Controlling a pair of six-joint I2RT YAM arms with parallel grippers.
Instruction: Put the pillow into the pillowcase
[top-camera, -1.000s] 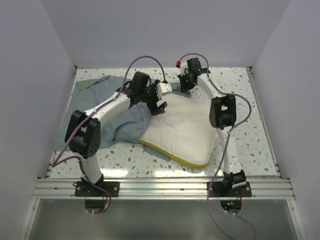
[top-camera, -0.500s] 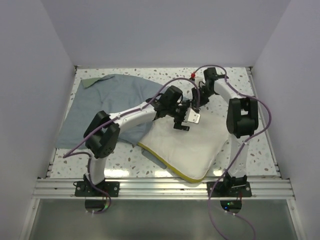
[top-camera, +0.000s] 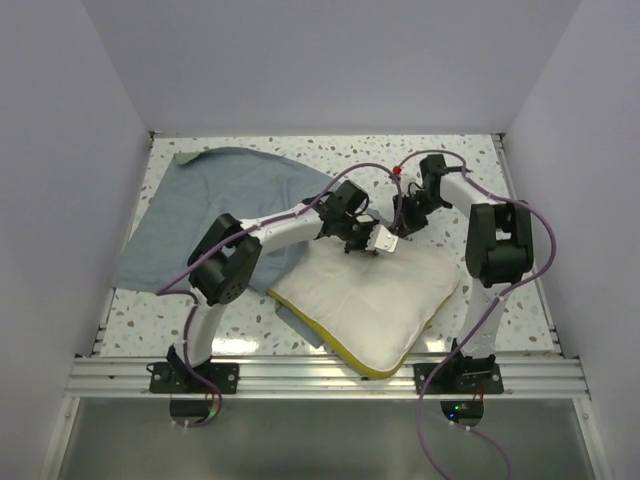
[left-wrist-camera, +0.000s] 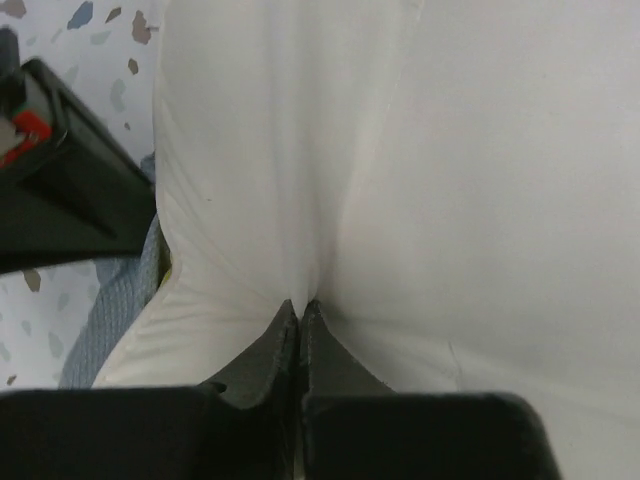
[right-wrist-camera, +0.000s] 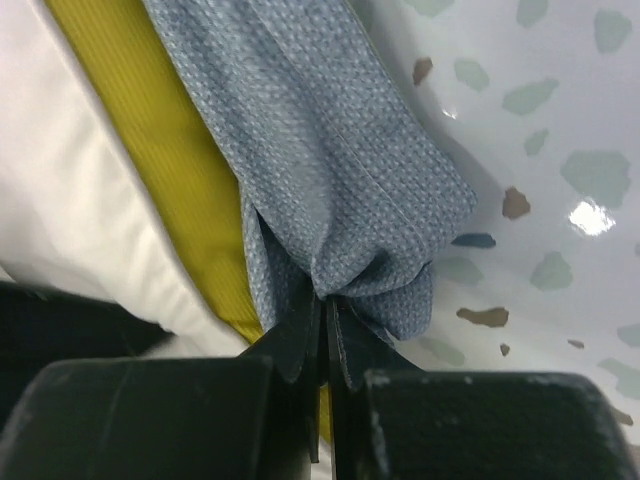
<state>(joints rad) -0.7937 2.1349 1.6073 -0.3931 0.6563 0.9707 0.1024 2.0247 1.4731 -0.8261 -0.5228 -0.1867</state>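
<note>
Newly bunched, the pillow sits clamped in left gripper; right gripper clamps pillowcase edge.

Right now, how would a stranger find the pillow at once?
On the speckled table, look at the middle, toward the near edge. The pillow is the plump cream-white cushion there; unlike the thin grey-blue pillowcase beside it, it has a yellow edge.

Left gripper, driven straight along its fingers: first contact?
The pillow. The left gripper is shut on a fold of its white top, and more of that fabric fills the view ahead; what lies under it is hidden.
</note>
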